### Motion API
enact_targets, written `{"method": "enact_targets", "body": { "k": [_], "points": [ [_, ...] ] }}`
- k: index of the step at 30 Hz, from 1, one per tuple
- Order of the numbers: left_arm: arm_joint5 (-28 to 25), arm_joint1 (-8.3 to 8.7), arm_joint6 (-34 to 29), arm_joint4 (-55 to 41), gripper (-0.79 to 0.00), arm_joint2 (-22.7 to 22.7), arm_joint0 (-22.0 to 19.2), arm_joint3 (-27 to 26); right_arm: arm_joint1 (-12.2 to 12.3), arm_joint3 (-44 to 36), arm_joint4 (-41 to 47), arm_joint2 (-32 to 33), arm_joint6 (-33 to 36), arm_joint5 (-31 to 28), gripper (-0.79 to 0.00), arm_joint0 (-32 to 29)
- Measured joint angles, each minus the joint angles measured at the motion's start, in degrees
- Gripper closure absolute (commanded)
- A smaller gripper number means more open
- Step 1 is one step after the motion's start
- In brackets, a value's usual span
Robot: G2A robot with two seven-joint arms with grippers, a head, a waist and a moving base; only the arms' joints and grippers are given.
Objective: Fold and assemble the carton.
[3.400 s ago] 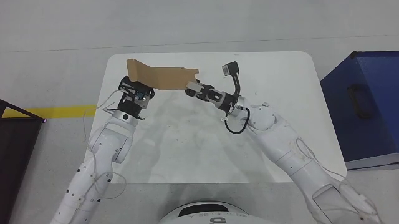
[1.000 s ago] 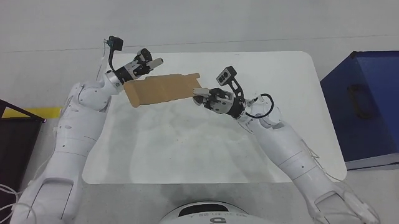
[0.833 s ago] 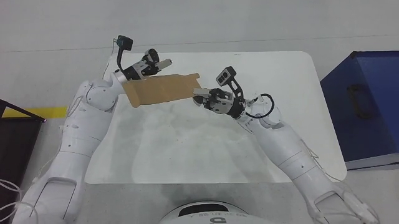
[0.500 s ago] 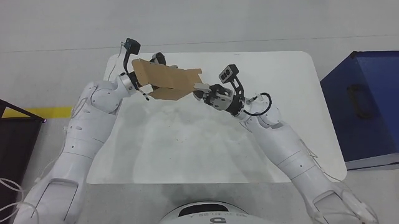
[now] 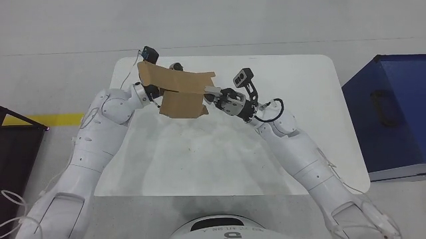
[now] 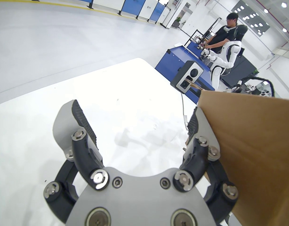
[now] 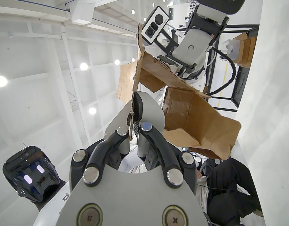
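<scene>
— Where is the carton (image 5: 181, 92) held?
— It is held up over the far left part of the table (image 5: 299, 139), partly opened out, between the two arms.
— How is the right gripper (image 7: 134, 109) set?
— It is clamped on a cardboard edge of the carton.
— And the left gripper (image 6: 135, 111)?
— It is spread wide; the carton is seen lying against the outer side of one finger.

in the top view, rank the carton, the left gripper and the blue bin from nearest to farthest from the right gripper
1. carton: clamped by its edge in the right gripper, above the table.
2. left gripper: open, at the carton's other end, on the robot's left, one finger beside the cardboard.
3. blue bin: off the table, on the robot's right.
</scene>
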Motion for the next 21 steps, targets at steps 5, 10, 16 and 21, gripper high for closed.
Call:
{"method": "enact_targets", "body": {
  "k": [5, 10, 16, 21],
  "points": [
    [-0.7, 0.3, 0.0, -0.1, -0.785, -0.8, 0.3, 0.5, -0.2, -0.2, 5.1, 0.1, 5.4, 3.1, 0.0, -0.1],
    [-0.7, 0.78, 0.0, 0.5, -0.785, -2.0, 1.1, 0.6, -0.4, 0.8, 10.7, 0.7, 11.0, 5.6, 0.0, 0.4],
    [1.6, 1.98, 0.1, 5.9, -0.785, -5.1, 3.7, -1.6, -0.4, 0.8, 10.5, 0.7, 10.9, 5.6, 0.0, 0.4],
    [0.7, 3.22, 0.0, 9.7, -0.785, -8.1, 8.6, -6.3, -0.4, 0.9, 11.0, 0.8, 9.8, 6.8, 0.0, 0.0]
  ]
}}
